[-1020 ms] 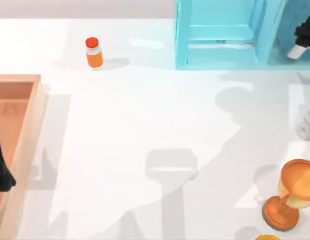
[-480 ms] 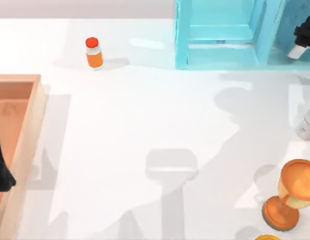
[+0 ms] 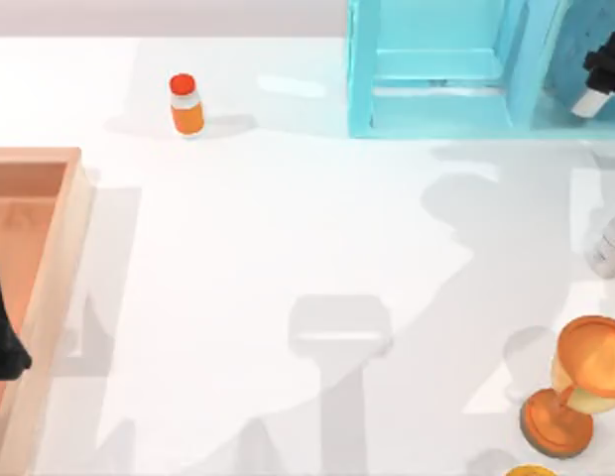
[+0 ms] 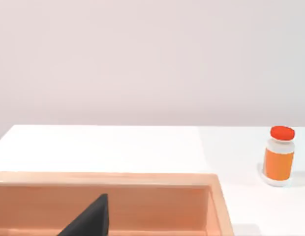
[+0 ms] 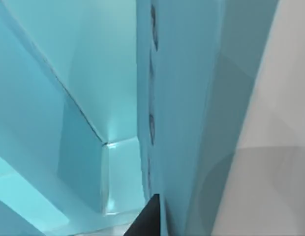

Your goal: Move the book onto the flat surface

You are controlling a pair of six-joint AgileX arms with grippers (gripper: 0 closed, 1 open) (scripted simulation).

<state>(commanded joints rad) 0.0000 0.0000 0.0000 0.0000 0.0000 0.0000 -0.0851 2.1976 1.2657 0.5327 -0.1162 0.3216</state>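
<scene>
At upper right, the right gripper (image 3: 597, 87) has edged deeper into the cyan shelf (image 3: 436, 69); finger state unclear, book unseen, worktop (image 3: 288, 228) waiting.

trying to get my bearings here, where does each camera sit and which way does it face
Top view: above the table, looking down on the white tabletop, cyan shelf unit and orange goblet; the right arm reaches into the shelf unit.
Left wrist view: low over the wooden tray, facing the back wall; a dark fingertip shows.
Right wrist view: close against the shelf unit's panels.
The top and left wrist views share the orange bottle and tray.
</scene>
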